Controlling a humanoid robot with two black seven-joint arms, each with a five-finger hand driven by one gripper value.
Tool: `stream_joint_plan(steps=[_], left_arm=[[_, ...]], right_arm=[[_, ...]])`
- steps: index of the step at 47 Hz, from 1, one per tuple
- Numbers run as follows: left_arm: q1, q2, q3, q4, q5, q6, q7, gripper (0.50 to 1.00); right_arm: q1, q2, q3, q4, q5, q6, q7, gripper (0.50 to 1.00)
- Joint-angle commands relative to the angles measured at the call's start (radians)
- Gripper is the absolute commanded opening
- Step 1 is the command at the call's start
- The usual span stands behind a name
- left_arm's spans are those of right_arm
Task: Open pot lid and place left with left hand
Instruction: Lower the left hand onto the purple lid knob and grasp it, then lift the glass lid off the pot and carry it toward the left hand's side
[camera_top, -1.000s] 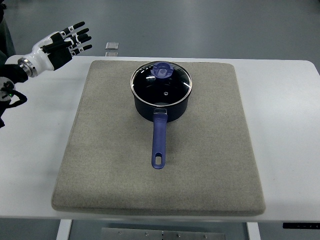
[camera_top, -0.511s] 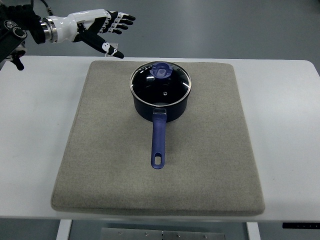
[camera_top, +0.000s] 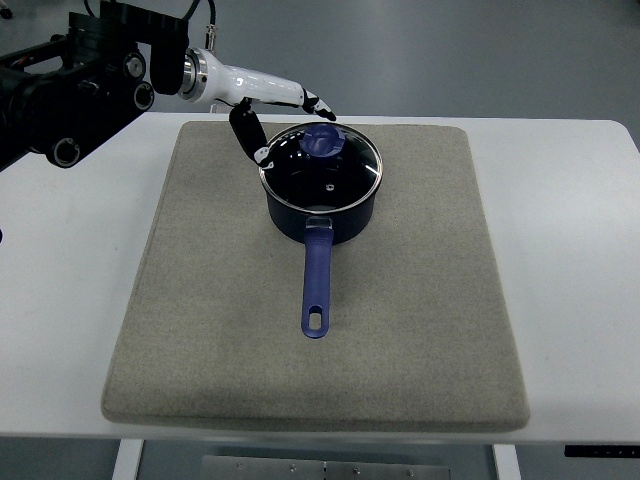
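White table (camera_top: 570, 250) fills the view, a grey mat (camera_top: 210, 330) covers most of it. Pot (camera_top: 322, 210) sits on the far middle of the mat, dark body, blue handle (camera_top: 316, 285) pointing toward the robot. Glass lid (camera_top: 345, 178) is on the pot, seated flat, blue knob (camera_top: 325, 141) toward the far side of it.

Left hand (camera_top: 268, 108) comes in from the upper left, white shell, black fingers (camera_top: 322, 108). Fingers are spread and hold nothing; long fingers reach just past the knob's far-left side, thumb hangs down by the lid's left rim (touching or not, can't tell from above). Right arm is out of view.

Step in hand: closing on the knob, lid not yet lifted. To do it well, I'd judge the hand needs to centre over the knob so fingers and thumb land on opposite sides, then pinch firmly before any lift. Knob is small and likely slick, so an off-centre grip could tip the lid or drag the pot. Lift straight up until the rim clears, then carry left.

Room: left part of the mat beside the pot is bare and wide, good drop zone; bare table strip beyond it too. Keep the lid inside the mat's left edge so it lands flat. Handle is out of the leftward path. Far mat edge is near the pot, so little room behind.
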Motion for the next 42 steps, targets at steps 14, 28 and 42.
stream_joint_plan(steps=[14,28,42], left_arm=[[-0.043,-0.078,0.046,0.050,0.006,0.051,0.003,0.892],[-0.049,-0.079,0.084,0.063,0.007,0.051,0.003,0.776],[-0.060,-0.084,0.102,0.063,0.001,0.053,0.003,0.714]], right_arm=[[-0.001,0.000,-0.009,0.000,0.000,-0.001,0.002,0.917],[-0.003,0.000,-0.014,0.000,0.000,-0.001,0.002,0.917],[-0.005,0.000,-0.014,0.000,0.000,-0.001,0.002,0.917]])
